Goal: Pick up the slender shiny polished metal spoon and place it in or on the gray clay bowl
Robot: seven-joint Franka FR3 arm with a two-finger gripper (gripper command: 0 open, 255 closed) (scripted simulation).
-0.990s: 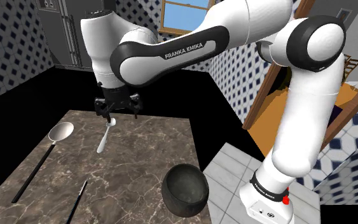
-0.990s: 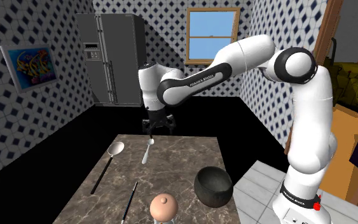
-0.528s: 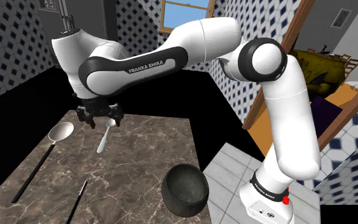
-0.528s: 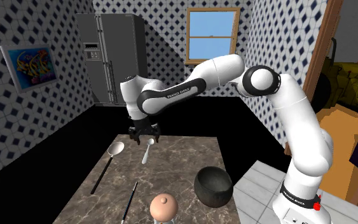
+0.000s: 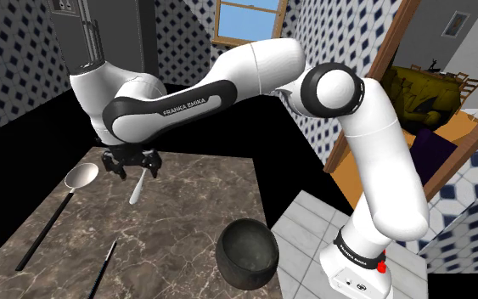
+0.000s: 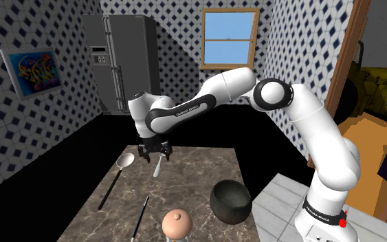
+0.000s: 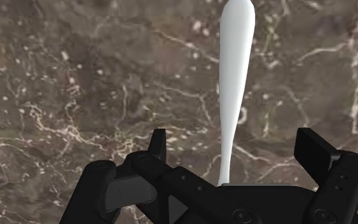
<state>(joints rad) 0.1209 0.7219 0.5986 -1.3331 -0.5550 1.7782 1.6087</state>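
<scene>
The black gripper [image 7: 236,150] points down at the dark marble tabletop [image 7: 75,76], its two fingers [image 7: 158,144] spread wide apart. Between them, touching neither, lies one end of the slender spoon [image 7: 235,63], drawn plain white. It lies flat on the marble and reaches away from the hand.

From the shoulder view, the gripper [image 5: 132,166] hangs low over the far part of the tabletop [image 5: 194,212], above the spoon's [image 5: 137,188] far end. Just beside it, toward that view's left, rests a large ladle [image 5: 81,175] with a long black handle. A thin black stick [image 5: 103,265] lies nearer the front edge.

The dark grey bowl [image 5: 241,273] stands well apart from the spoon, at the table's near corner by the stand.

In the second exterior view the gripper [image 6: 152,154], spoon [image 6: 157,165] and bowl [image 6: 229,212] keep the same layout. A peach dome [image 6: 178,223] sits at the front edge.
</scene>
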